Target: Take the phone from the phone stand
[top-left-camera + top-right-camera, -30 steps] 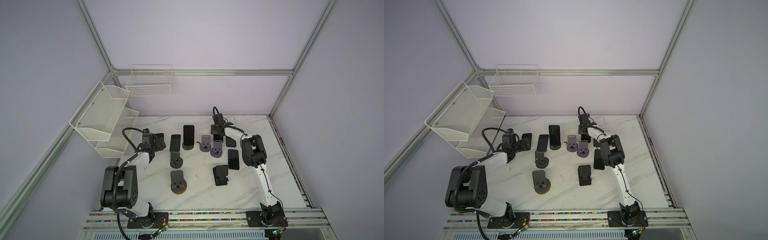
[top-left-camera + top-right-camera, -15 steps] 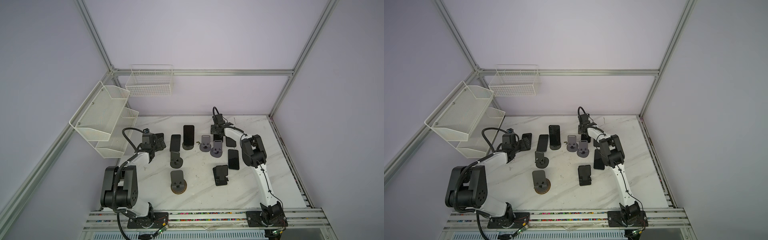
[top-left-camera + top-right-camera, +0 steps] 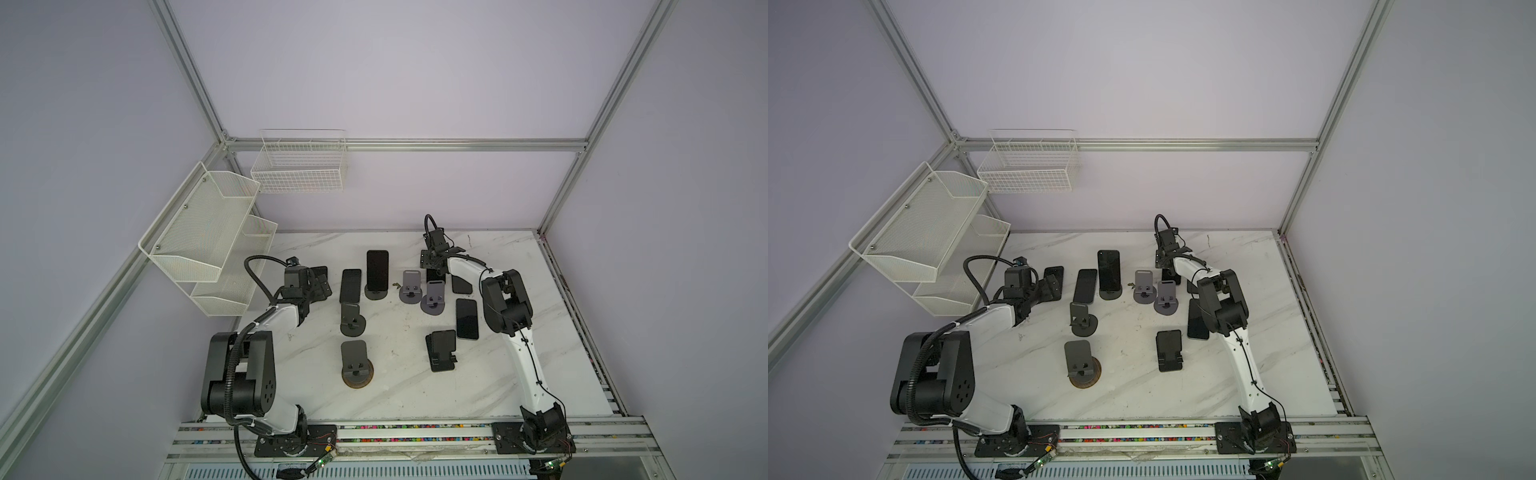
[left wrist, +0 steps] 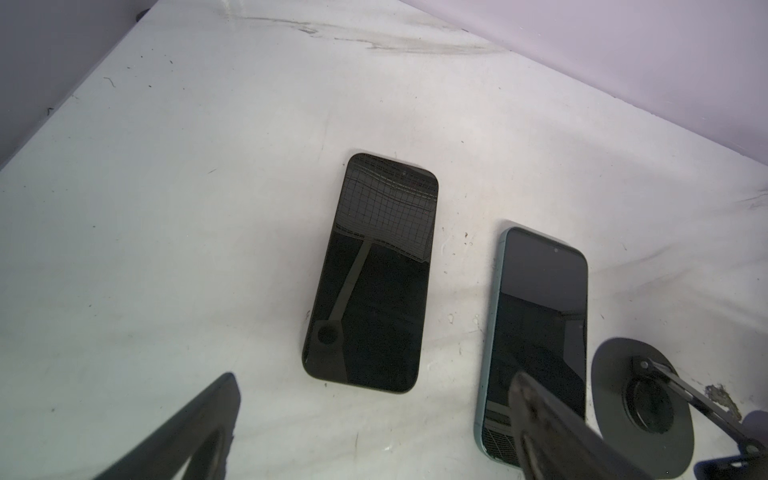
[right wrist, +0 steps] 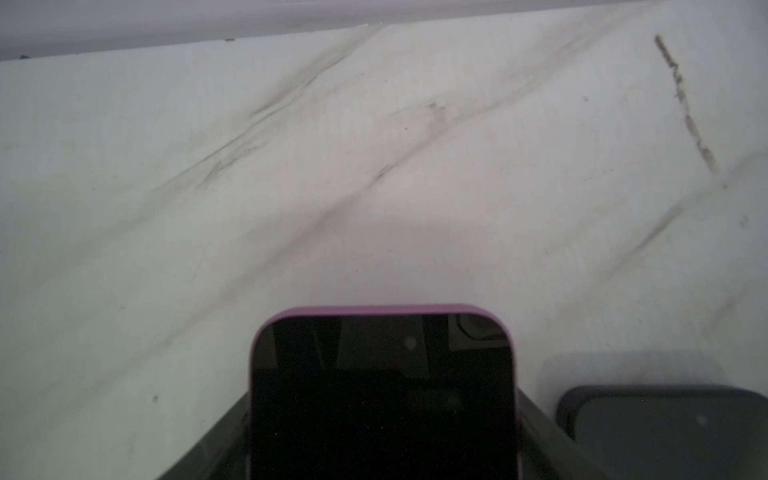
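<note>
Your right gripper has the purple-edged phone between its fingers, screen up, but I cannot tell if they press it or only stand beside its edges. In a top view, a dark phone lies flat just beside, at 3 o'clock of this gripper. At its 9 o'clock, past the near grey stand and the far grey stand, the upright phone leans in its black stand, at about 12 o'clock of the table. Your left gripper is spread wide and holds nothing. It hangs at 10 o'clock of the table, over a black phone lying flat. A green-edged phone lies near that one, and a round stand base sits just beside it.
</note>
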{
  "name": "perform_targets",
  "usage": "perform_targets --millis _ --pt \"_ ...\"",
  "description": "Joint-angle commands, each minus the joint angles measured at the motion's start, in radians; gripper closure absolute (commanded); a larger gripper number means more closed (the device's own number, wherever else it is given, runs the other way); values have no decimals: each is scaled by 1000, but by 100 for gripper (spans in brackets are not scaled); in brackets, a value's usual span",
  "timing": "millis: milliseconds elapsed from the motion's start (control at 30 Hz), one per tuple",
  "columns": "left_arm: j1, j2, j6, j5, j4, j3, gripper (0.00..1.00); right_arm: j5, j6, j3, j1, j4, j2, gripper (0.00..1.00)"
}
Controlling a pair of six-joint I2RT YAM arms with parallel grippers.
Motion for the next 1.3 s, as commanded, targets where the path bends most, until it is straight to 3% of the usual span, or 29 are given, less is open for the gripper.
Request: perform_targets --millis 0,667,1267 --pt "6 -28 -9 -8 35 -17 0 18 -7 -54 9 -100 31 20" --pt "6 -32 -11 -8 35 -20 1 14 1 -62 10 -85 -4 17" --pt "6 -44 -11 -11 46 -34 0 4 -20 51 11 -170 -110 11"
